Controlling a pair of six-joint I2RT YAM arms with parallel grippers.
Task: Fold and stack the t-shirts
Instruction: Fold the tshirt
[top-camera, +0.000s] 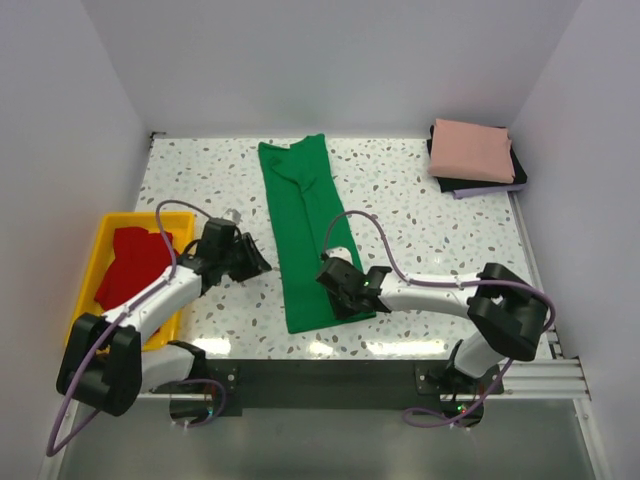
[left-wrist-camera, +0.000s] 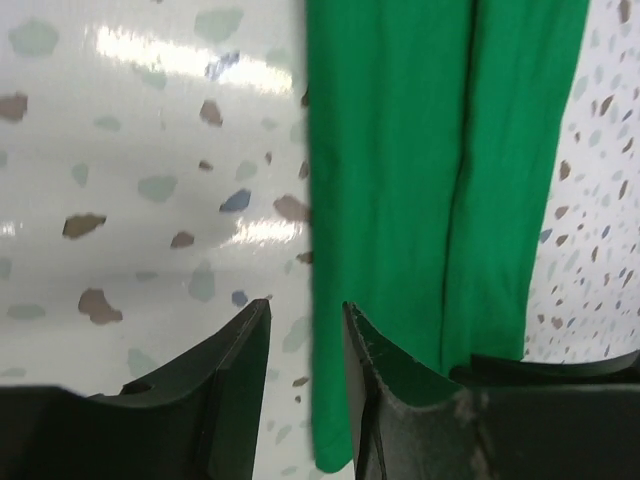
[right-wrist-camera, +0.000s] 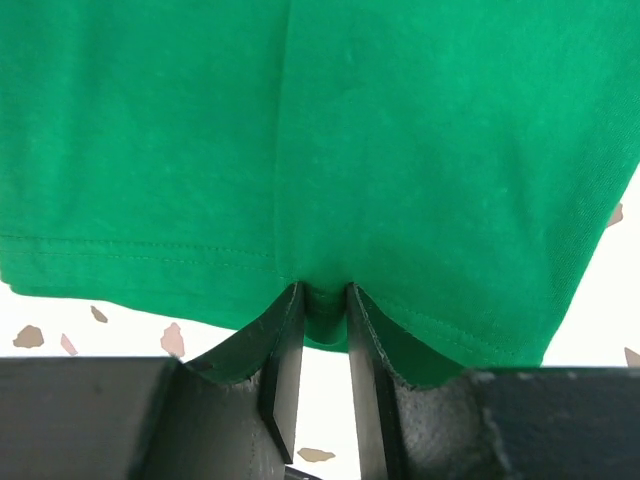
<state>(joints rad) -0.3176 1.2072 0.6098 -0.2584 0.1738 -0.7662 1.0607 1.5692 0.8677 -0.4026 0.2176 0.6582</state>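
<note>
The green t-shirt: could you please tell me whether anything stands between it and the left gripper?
Nothing visible does. The left gripper is right at the green t-shirt's long edge, with that edge showing between its partly open jaws. The right gripper pinches the shirt's near hem.

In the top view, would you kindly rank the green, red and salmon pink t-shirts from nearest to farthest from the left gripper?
From the left gripper:
1. green t-shirt, just to its right, mid-table.
2. red t-shirt, to its left, in the yellow tray.
3. salmon pink t-shirt, far right corner.
</note>
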